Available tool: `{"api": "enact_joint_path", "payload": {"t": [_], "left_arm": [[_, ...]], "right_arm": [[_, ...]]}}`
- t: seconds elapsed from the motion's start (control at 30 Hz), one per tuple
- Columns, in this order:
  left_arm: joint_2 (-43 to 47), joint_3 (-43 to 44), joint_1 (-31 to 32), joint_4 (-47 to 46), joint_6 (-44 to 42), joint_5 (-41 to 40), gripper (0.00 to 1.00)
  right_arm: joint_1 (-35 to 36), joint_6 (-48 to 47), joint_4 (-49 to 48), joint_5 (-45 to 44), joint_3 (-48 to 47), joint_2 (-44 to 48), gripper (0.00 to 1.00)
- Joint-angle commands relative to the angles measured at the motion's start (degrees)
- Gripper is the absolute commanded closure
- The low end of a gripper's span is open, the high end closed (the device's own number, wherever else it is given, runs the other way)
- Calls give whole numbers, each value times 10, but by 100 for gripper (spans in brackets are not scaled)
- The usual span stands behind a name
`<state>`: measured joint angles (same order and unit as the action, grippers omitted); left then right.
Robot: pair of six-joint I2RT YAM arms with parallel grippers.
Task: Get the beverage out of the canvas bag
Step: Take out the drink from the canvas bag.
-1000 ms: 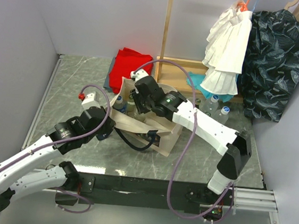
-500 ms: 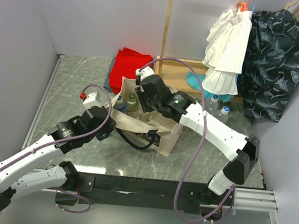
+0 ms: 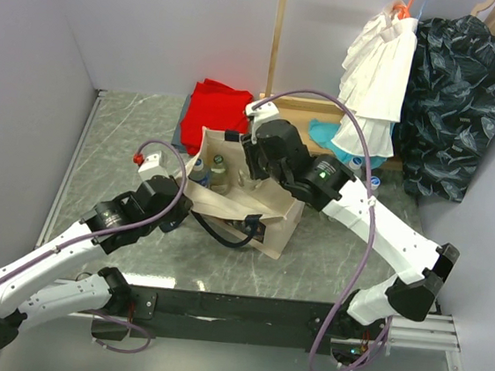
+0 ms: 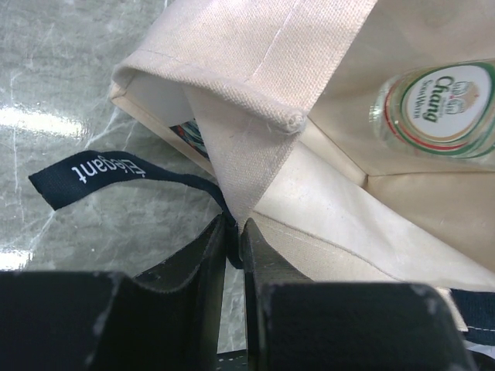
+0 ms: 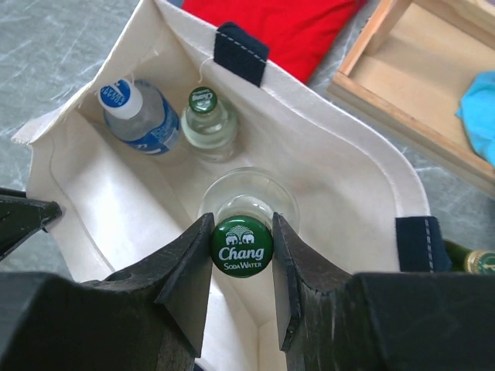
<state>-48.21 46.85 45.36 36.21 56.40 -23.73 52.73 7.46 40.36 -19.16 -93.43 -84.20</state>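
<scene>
Right gripper (image 5: 241, 232) clamped on Chang soda water bottle (image 5: 242, 251), shifted rearward since a second before; lift from canvas bag (image 5: 340, 166) begun

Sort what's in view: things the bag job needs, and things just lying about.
Job: canvas bag; Chang bottle, clamped at its cap by the right gripper; left gripper, pinching the bag; blue-capped bottle and green-capped bottle inside.
Lying about: red cloth; wooden tray; teal cloth; white garment; dark patterned garment.
</scene>
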Motion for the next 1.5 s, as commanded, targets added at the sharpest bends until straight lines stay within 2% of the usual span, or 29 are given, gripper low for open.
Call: {"api": "enact_joint_path", "payload": {"t": [0.0, 0.47, 0.83, 1.47], "left_arm": [[-11, 15, 3, 1, -17, 10, 82], [-20, 18, 3, -10, -23, 15, 82], [-21, 15, 3, -12, -20, 15, 82], [-25, 12, 2, -25, -22, 22, 82]], "right_arm": [[-3, -17, -62, -47, -47, 53, 100], [-3, -37, -52, -89, -67, 92, 100], [-2, -54, -70, -155, -43, 126, 100], [-3, -51, -55, -217, -42, 192, 100]]}}
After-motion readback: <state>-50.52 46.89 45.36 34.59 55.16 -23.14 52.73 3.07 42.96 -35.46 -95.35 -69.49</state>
